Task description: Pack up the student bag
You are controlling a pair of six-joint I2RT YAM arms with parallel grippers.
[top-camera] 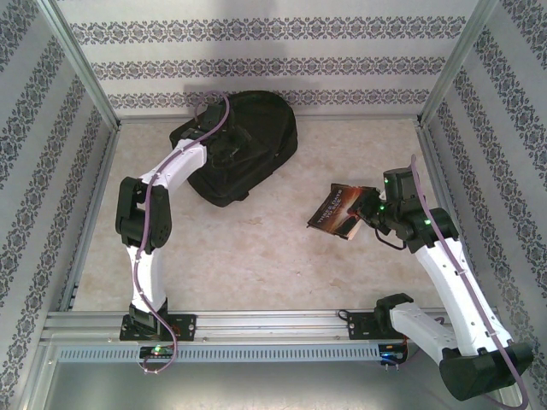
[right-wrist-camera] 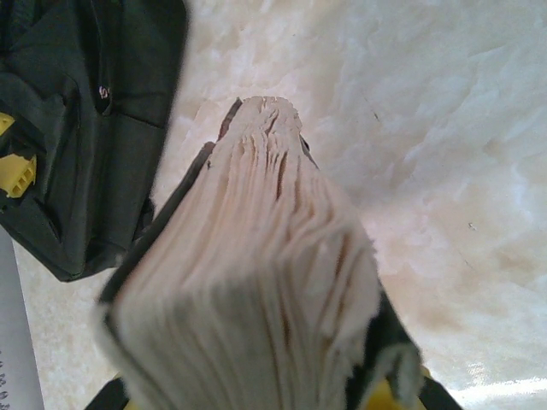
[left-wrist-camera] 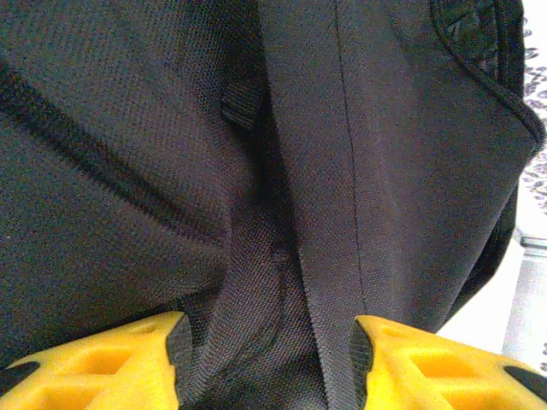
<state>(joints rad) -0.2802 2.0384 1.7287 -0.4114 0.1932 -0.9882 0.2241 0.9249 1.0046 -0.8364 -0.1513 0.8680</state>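
Two claws at work: left gripper [left-wrist-camera: 269, 342] parted astride the student bag [top-camera: 248, 128] fabric, right gripper [top-camera: 369, 213] clenched on a paperback book [top-camera: 340, 210].

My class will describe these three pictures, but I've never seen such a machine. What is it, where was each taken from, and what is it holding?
These are two robot arms bolted at the near edge of a table, each ending in a two-finger pincer. The overhead picture looks down from behind them; the other two come from cameras on the wrists. A black backpack lies on the table. The left pincer stands open around a fold of its fabric. The right pincer holds a book, page edges facing its camera.
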